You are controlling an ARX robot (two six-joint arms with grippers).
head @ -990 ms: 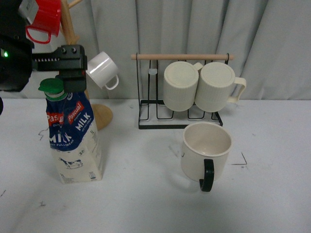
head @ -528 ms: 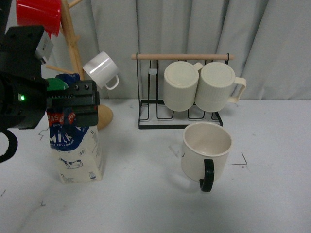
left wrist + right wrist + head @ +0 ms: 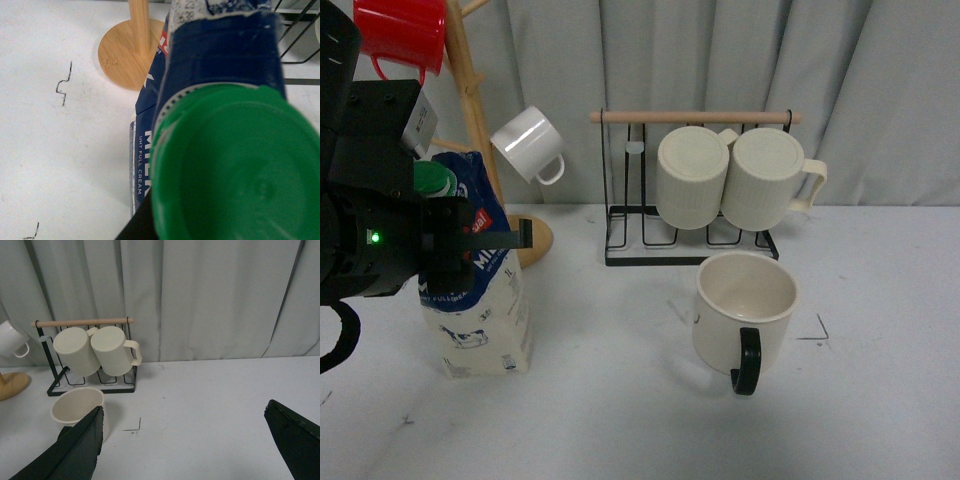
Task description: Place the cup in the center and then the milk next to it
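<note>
The milk carton (image 3: 480, 305) stands upright on the table at the left, its green cap (image 3: 433, 179) showing above my arm. My left gripper (image 3: 460, 238) is closing, with its jaws down around the carton's blue upper part. In the left wrist view the green cap (image 3: 240, 170) fills the picture, with the carton (image 3: 220, 55) beyond it. The cream cup (image 3: 745, 310) with a black handle (image 3: 748, 360) stands near the table's middle, right of the carton. My right gripper (image 3: 185, 445) is open and empty above the table, right of the cup (image 3: 77, 407). It is out of the front view.
A black wire rack (image 3: 620, 215) with a wooden bar holds two ribbed cream mugs (image 3: 692, 178) behind the cup. A wooden mug tree (image 3: 475, 90) behind the milk carries a red mug (image 3: 405, 25) and a small white mug (image 3: 528, 143). A grey curtain hangs behind.
My left gripper has come down from above the cap to around the carton's upper part. The carton and the cup have stayed in place.
</note>
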